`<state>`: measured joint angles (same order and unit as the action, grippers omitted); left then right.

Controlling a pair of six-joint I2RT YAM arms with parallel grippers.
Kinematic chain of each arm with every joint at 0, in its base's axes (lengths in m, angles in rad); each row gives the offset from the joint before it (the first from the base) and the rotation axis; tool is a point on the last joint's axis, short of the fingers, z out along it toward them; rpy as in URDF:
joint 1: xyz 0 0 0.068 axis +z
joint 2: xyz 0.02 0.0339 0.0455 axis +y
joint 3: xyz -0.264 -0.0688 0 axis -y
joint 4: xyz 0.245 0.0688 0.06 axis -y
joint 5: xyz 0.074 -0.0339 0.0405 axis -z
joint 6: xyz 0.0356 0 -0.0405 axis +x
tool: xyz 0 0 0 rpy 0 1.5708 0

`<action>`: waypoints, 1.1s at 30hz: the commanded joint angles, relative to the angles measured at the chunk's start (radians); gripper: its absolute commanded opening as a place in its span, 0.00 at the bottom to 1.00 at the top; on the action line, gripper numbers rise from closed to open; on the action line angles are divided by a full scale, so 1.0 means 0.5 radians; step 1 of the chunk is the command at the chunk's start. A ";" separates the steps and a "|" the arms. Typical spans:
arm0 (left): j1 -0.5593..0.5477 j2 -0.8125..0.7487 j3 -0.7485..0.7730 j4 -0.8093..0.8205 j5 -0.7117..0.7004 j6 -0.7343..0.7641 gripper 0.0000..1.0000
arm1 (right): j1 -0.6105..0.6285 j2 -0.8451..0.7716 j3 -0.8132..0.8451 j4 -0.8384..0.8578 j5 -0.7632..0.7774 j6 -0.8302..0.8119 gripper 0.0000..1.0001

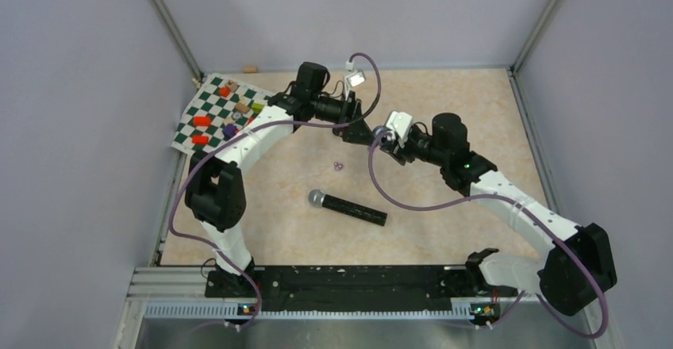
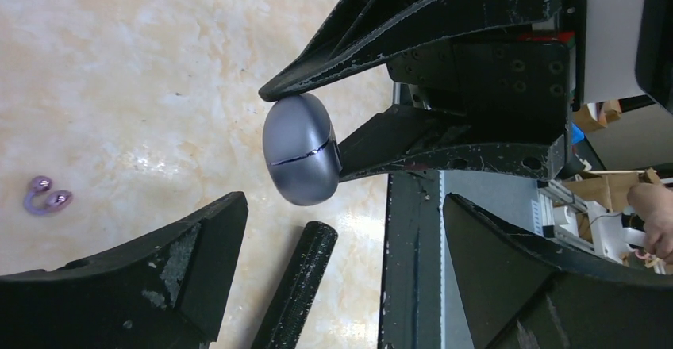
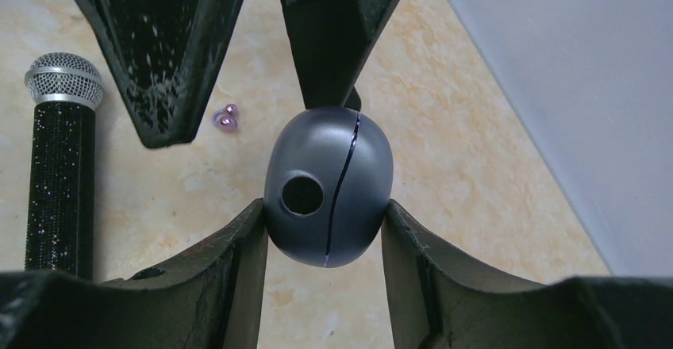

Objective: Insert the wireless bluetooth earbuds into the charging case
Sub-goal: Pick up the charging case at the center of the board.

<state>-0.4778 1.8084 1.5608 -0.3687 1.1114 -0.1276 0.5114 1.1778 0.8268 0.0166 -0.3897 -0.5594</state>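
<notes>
The right claw (image 3: 325,206) is clenched on the charging case (image 3: 328,186). Its two fingers press the grey, egg-shaped shell from either side and hold it off the table (image 1: 476,111). A thin seam runs round the shell, and a dark round hole faces the right wrist camera.

Seen from above, the case hangs beyond the handle end of the microphone (image 1: 347,207), on the side away from the arm bases. The left claw (image 1: 356,132) is also beyond the microphone, just beside the case. It is spread wide and grasps nothing. One of its fingertips (image 3: 324,87) comes right up to the case; whether it touches cannot be told.

The wireless bluetooth earbuds (image 1: 338,166) in view are a purple pair lying together on the table, a short way beyond the microphone's mesh head and apart from it. A strip of bare surface separates them from the microphone, and they sit nearer its head than the held case does.

A checkerboard (image 1: 208,99) carrying small coloured blocks lies well beyond and left of the microphone's head, its corner reaching the table's left edge. From the microphone's handle end, bare table runs out to the right edge — only the right arm crosses over it.
</notes>
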 commanded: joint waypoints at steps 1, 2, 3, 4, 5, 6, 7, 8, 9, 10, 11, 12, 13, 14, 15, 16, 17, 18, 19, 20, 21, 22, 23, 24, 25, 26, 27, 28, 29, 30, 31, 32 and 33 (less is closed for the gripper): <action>-0.056 0.041 -0.026 0.113 0.055 -0.052 0.98 | 0.037 -0.098 -0.008 0.109 -0.044 -0.029 0.24; -0.063 0.048 -0.023 0.110 0.054 -0.056 0.97 | 0.037 -0.103 -0.013 0.112 -0.051 -0.029 0.24; -0.074 0.055 -0.022 0.118 0.054 -0.063 0.96 | 0.041 -0.104 -0.015 0.114 -0.052 -0.029 0.24; -0.079 0.062 -0.021 0.125 0.055 -0.069 0.94 | 0.040 -0.109 -0.017 0.114 -0.055 -0.029 0.24; -0.084 0.067 -0.017 0.127 0.055 -0.075 0.92 | 0.044 -0.107 -0.018 0.116 -0.055 -0.029 0.24; -0.088 0.070 -0.012 0.130 0.051 -0.080 0.91 | 0.047 -0.103 -0.018 0.112 -0.057 -0.031 0.24; -0.090 0.074 -0.009 0.137 0.051 -0.087 0.89 | 0.054 -0.103 -0.016 0.108 -0.055 -0.033 0.24; -0.092 0.072 -0.008 0.146 0.049 -0.097 0.87 | 0.060 -0.101 -0.013 0.099 -0.058 -0.039 0.24; -0.093 0.071 -0.008 0.155 0.049 -0.107 0.86 | 0.065 -0.100 -0.010 0.093 -0.061 -0.041 0.24; -0.095 0.071 -0.007 0.160 0.050 -0.114 0.84 | 0.072 -0.100 -0.011 0.093 -0.061 -0.041 0.24; -0.096 0.069 -0.008 0.169 0.050 -0.122 0.83 | 0.079 -0.096 -0.012 0.090 -0.061 -0.047 0.24; -0.097 0.068 -0.008 0.174 0.049 -0.129 0.82 | 0.087 -0.098 -0.012 0.088 -0.064 -0.053 0.24; -0.096 0.067 -0.008 0.181 0.050 -0.138 0.81 | 0.092 -0.095 -0.012 0.084 -0.062 -0.060 0.24; -0.095 0.065 -0.008 0.188 0.048 -0.147 0.80 | 0.098 -0.092 -0.012 0.084 -0.061 -0.062 0.24; -0.095 0.065 -0.008 0.193 0.050 -0.154 0.79 | 0.103 -0.089 -0.012 0.081 -0.061 -0.064 0.24; -0.095 0.063 -0.010 0.193 0.052 -0.156 0.77 | 0.105 -0.087 -0.012 0.080 -0.062 -0.063 0.24; -0.095 0.060 -0.011 0.197 0.053 -0.160 0.74 | 0.106 -0.086 -0.012 0.080 -0.061 -0.062 0.24; -0.096 0.053 -0.011 0.200 0.051 -0.162 0.72 | 0.110 -0.089 -0.014 0.080 -0.060 -0.062 0.24; -0.098 0.054 -0.013 0.200 0.053 -0.162 0.70 | 0.111 -0.087 -0.013 0.081 -0.056 -0.062 0.24; -0.096 0.048 -0.015 0.203 0.054 -0.164 0.68 | 0.112 -0.090 -0.012 0.083 -0.056 -0.061 0.24; -0.095 0.049 -0.018 0.206 0.054 -0.166 0.65 | 0.112 -0.091 -0.012 0.083 -0.053 -0.059 0.25; -0.096 0.047 -0.020 0.207 0.056 -0.165 0.63 | 0.115 -0.091 -0.012 0.086 -0.050 -0.059 0.25; -0.096 0.046 -0.023 0.207 0.057 -0.165 0.61 | 0.118 -0.091 -0.011 0.086 -0.046 -0.059 0.25; -0.099 0.046 -0.024 0.209 0.055 -0.165 0.59 | 0.124 -0.089 -0.013 0.089 -0.042 -0.059 0.25; -0.100 0.046 -0.027 0.210 0.055 -0.168 0.56 | 0.126 -0.088 -0.013 0.092 -0.033 -0.059 0.25; -0.100 0.046 -0.030 0.212 0.059 -0.170 0.54 | 0.129 -0.086 -0.015 0.095 -0.023 -0.061 0.25; -0.098 0.049 -0.032 0.217 0.060 -0.173 0.52 | 0.135 -0.085 -0.015 0.102 -0.013 -0.062 0.25; -0.100 0.050 -0.034 0.220 0.061 -0.174 0.48 | 0.139 -0.080 -0.017 0.107 -0.003 -0.065 0.25; -0.102 0.052 -0.033 0.223 0.063 -0.174 0.44 | 0.145 -0.080 -0.018 0.112 0.004 -0.065 0.25; -0.104 0.054 -0.031 0.225 0.060 -0.173 0.40 | 0.149 -0.081 -0.021 0.118 0.010 -0.070 0.26; -0.107 0.057 -0.030 0.222 0.061 -0.170 0.35 | 0.155 -0.079 -0.021 0.120 0.015 -0.069 0.27; -0.111 0.056 -0.026 0.220 0.065 -0.165 0.30 | 0.156 -0.078 -0.022 0.120 0.015 -0.067 0.28; -0.112 0.057 -0.020 0.209 0.063 -0.152 0.25 | 0.156 -0.079 -0.019 0.122 0.015 -0.059 0.29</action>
<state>-0.5220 1.8530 1.5436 -0.3069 1.1065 -0.2192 0.5697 1.1564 0.8242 0.0238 -0.3790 -0.5930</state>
